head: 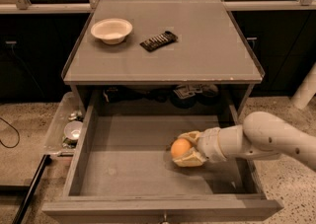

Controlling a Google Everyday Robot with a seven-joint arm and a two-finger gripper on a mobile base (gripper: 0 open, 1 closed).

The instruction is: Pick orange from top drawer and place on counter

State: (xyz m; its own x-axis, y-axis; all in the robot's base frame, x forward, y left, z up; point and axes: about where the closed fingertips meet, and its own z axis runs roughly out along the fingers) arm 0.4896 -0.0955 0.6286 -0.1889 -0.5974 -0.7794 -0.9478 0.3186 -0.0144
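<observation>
Only one camera view here. The top drawer (128, 168) is pulled wide open, and the orange (180, 147) is seen on its flat bottom, right of centre and nearer the front board than the back. The hand (183, 150) is reached in from the right on a white arm (266, 136), and its two tan fingers are clamped around the orange, one on the far side and one on the near side.

The fruit is round, so no long axis or pointing direction can be made out.

Up on the table (197, 45), a white bowl (112, 29) and a dark flat packet (158, 41) are parked toward the back left, near each other but apart. A clear plastic tray (64, 129) of small bits is hung beside the drawer's left wall. The drawer's back wall is seen between the orange and the table's right half.
</observation>
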